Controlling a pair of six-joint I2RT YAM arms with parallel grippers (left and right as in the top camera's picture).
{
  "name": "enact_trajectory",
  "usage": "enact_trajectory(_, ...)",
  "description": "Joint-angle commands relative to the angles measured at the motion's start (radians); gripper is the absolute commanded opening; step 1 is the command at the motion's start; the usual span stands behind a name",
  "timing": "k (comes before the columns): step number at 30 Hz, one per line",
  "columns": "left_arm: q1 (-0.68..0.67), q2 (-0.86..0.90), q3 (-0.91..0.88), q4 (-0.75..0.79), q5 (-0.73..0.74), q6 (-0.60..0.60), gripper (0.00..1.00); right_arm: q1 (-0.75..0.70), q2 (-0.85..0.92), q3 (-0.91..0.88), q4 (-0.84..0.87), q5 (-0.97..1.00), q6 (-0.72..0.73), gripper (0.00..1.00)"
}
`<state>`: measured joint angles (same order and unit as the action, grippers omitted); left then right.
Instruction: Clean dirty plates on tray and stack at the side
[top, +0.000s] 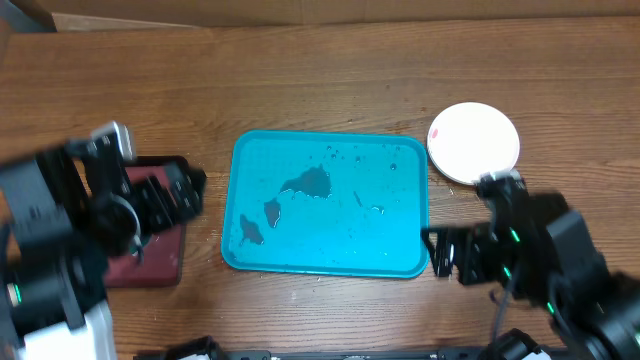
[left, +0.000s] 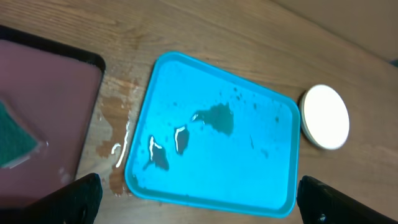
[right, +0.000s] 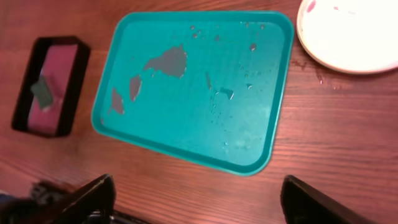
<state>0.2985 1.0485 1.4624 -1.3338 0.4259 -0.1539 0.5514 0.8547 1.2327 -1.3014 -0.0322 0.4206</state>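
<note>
The left jaws gape wide and hold nothing; only their dark tips show. Just ahead of them on the desk (left: 205, 28) lies the turquoise tray (left: 249, 180), wet and smudged. The dark red tray (left: 43, 106) beside them is cut off. The right jaws are equally wide and empty. Past the turquoise tray's far corner sits a white plate (top: 474, 142), cropped in the right wrist view. Whether plates lie under it cannot be told.

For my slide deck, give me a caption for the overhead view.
Wet blue tray, holding no plates, lies between a dark red tray and a white plate.
</note>
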Motion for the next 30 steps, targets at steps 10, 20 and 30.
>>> enact_trajectory(10, -0.011, -0.211, -0.141, -0.047, -0.015, 0.016, 1.00, 0.019, -0.100, -0.061, 0.008, 0.069, 0.002, 1.00)
enact_trajectory(20, -0.011, -0.211, -0.141, -0.047, -0.015, 0.016, 0.99, 0.019, -0.100, -0.061, 0.008, 0.069, 0.002, 1.00)
enact_trajectory(30, -0.011, -0.211, -0.141, -0.047, -0.015, 0.016, 1.00, 0.014, -0.103, -0.065, 0.005, 0.076, -0.009, 1.00)
